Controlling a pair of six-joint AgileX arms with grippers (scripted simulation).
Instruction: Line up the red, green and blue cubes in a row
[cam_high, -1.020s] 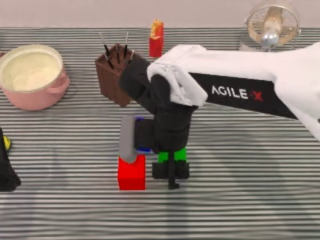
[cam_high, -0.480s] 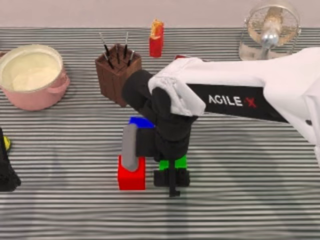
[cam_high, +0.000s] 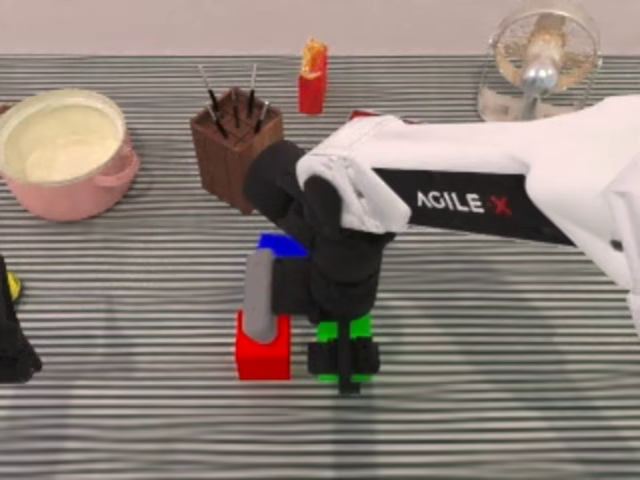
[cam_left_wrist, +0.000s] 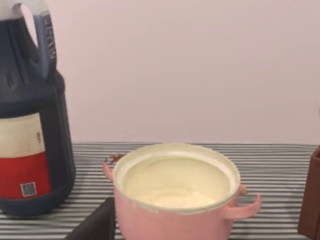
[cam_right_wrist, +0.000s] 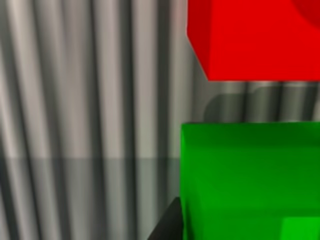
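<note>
Green cube (cam_high: 345, 330): top view shows it mid-table, just right of the red cube (cam_high: 263, 347), a small gap between them. The right gripper (cam_high: 343, 358) sits directly over it, fingers apparently closed on its sides, though the wrist hides the contact. The blue cube (cam_high: 281, 244) lies farther back, mostly covered by the arm. The left arm is parked at the left edge.

Left wrist view: pink pot (cam_left_wrist: 175, 200), dark jug (cam_left_wrist: 30, 115) and part of the brown knife block; no cubes.

Right wrist view: green cube fills the near field, red cube beside it, apart. The row axis runs left-right.
</note>
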